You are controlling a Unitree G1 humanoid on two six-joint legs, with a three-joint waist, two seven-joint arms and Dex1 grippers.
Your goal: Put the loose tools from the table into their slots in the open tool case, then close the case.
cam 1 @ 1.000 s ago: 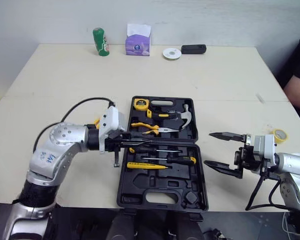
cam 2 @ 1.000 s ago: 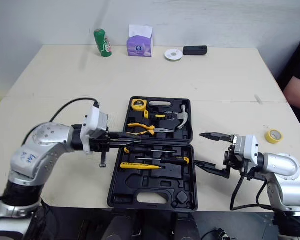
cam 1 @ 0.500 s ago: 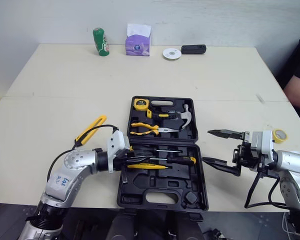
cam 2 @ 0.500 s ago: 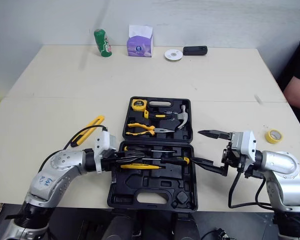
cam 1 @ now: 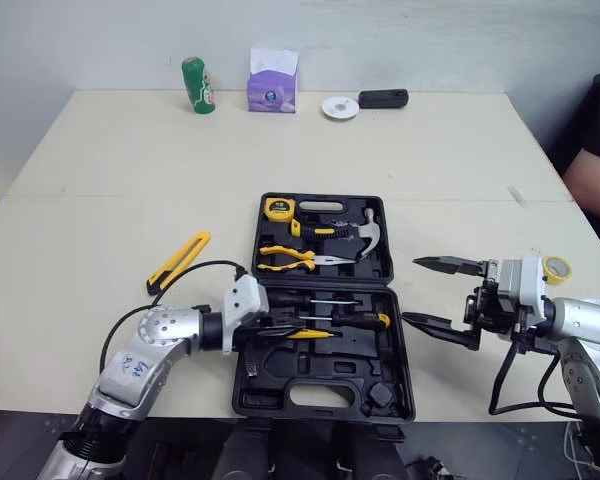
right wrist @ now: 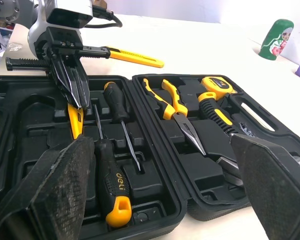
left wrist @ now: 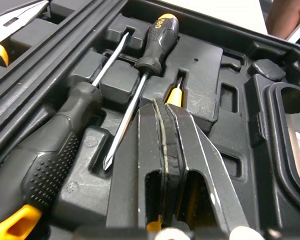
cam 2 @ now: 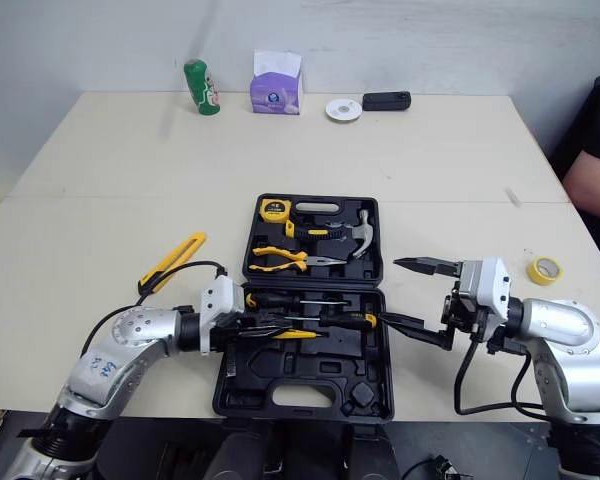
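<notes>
Your left gripper (cam 1: 280, 331) pinches the slim yellow tool (cam 1: 316, 335), seating it in the black plastic tool case (cam 1: 320, 385), while your right gripper (cam 1: 432, 293) hovers wide open

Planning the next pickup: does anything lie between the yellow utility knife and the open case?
No object lies on the table between the utility knife and the tool case; the left arm's cable arcs over that gap, and the left hand is in the case.

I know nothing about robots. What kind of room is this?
Probably an indoor workroom or lab set up for robot practice, though that is a guess. A plain pale table stands against a bare wall, an open tool case lies on it, and a person is beside it.
</notes>
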